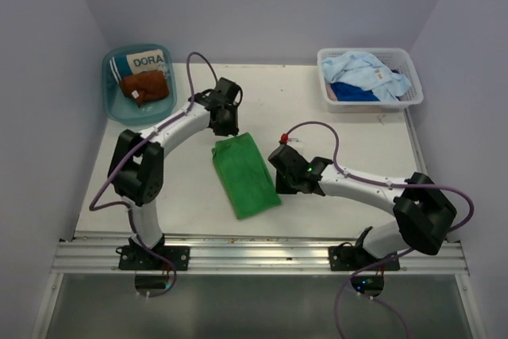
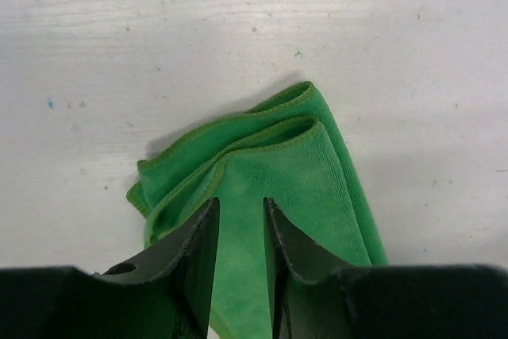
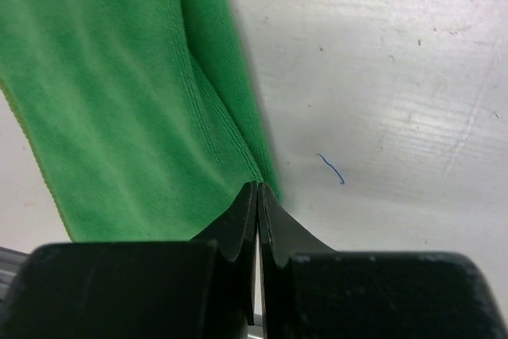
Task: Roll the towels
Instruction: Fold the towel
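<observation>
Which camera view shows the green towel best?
Top external: the whole green towel shows, folded on the table. Left wrist gives only its layered corner; right wrist a broad part running to the closed right claw.

One green towel (image 1: 246, 174), one brown towel (image 1: 145, 86), one light blue towel (image 1: 365, 67), one dark blue towel (image 1: 353, 93); one tub (image 1: 111, 105), one basket (image 1: 410, 98), one printed cloth (image 1: 148, 61).

White arm links (image 1: 186, 121), black joints (image 1: 139, 168), purple cables (image 1: 317, 123), black tapered left hand (image 2: 240, 202)
</observation>
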### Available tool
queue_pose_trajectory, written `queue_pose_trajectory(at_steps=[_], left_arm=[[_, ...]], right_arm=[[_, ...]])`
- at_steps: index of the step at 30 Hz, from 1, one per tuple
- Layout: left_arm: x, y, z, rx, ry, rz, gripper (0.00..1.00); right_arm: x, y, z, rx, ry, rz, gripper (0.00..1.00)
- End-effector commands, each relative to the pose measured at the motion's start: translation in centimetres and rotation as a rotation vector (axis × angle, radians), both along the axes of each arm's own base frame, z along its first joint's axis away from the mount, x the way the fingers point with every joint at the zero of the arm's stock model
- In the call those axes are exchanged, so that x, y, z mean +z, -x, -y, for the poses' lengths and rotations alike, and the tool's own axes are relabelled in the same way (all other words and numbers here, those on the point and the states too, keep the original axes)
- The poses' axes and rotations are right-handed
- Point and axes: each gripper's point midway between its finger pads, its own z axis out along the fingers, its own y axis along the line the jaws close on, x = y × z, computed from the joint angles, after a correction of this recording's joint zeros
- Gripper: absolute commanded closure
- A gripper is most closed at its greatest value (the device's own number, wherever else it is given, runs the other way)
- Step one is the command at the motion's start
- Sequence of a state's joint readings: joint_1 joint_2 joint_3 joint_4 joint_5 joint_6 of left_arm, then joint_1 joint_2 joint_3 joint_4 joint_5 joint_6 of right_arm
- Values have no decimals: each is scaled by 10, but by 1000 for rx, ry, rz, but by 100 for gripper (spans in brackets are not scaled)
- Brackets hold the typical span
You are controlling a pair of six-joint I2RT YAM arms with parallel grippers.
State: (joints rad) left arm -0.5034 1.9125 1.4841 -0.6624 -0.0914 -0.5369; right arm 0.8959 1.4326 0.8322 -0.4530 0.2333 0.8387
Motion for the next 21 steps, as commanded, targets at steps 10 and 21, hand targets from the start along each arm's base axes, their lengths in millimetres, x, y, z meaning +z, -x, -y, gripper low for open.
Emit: queue_pose_trajectory(at_steps=[10,21], left_arm=[[-8,47,-49,66,-66,-5,98],[-51,9,-56,83,-95,-33,95]], right_arm=[[21,-13,-35,128,-33,46,100],[-25,-15,-32,122,72,-25,100]])
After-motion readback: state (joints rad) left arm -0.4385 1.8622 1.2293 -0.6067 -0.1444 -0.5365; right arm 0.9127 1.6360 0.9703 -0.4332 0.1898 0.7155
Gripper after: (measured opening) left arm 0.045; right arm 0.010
